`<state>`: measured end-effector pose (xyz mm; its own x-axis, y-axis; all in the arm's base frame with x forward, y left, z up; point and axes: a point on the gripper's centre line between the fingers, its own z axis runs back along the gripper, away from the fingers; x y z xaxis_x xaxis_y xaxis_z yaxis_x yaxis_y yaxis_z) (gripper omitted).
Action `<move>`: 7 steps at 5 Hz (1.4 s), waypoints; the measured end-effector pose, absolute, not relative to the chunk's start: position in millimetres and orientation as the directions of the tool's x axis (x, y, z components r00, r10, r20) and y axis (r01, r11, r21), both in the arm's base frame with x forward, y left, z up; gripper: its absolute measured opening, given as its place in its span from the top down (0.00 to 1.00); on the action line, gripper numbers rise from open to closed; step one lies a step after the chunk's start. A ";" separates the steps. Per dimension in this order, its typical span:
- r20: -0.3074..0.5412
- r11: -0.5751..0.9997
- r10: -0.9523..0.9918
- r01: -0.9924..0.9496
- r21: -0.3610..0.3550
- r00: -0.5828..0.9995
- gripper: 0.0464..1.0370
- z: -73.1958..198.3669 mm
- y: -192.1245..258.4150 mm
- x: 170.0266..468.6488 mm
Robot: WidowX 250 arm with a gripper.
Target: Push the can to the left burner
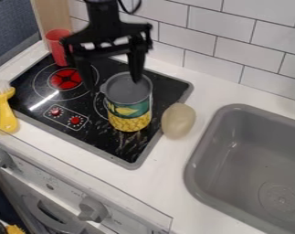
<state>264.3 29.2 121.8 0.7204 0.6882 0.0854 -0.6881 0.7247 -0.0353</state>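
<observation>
My black gripper [112, 82] hangs down from the top edge, its two fingers spread wide. One fingertip is left of the can, over the stove; the other is in front of or over the can's grey top. The can [130, 114], with a green and yellow label, stands upright on the right part of the black stovetop [113, 148], covering much of the right burner. The left burner [65, 79] is a red disc within thin rings, left of the gripper.
A red cup [58, 45] stands at the stove's back left corner. A yellow brush [5, 109] lies by the left edge. Right of the can sits a beige roundish object [178, 120], then the grey sink [201, 141]. A tiled wall [235, 41] rises behind.
</observation>
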 end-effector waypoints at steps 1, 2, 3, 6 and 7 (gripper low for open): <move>0.070 0.729 0.684 -0.684 -0.024 0.726 0.04 117.4 14.7 247.4; 0.041 0.721 0.693 -0.693 0.001 0.720 0.04 107.2 5.0 236.6; 0.039 0.696 0.717 -0.718 0.017 0.696 0.04 96.6 -6.1 235.0; 0.102 0.525 0.846 -0.851 0.002 0.523 0.04 73.4 -13.3 260.6; 0.105 0.456 0.886 -0.890 -0.013 0.452 0.04 72.7 -0.1 270.9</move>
<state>270.9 -0.1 72.7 0.4522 0.8857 0.1053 -0.8899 0.4559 -0.0130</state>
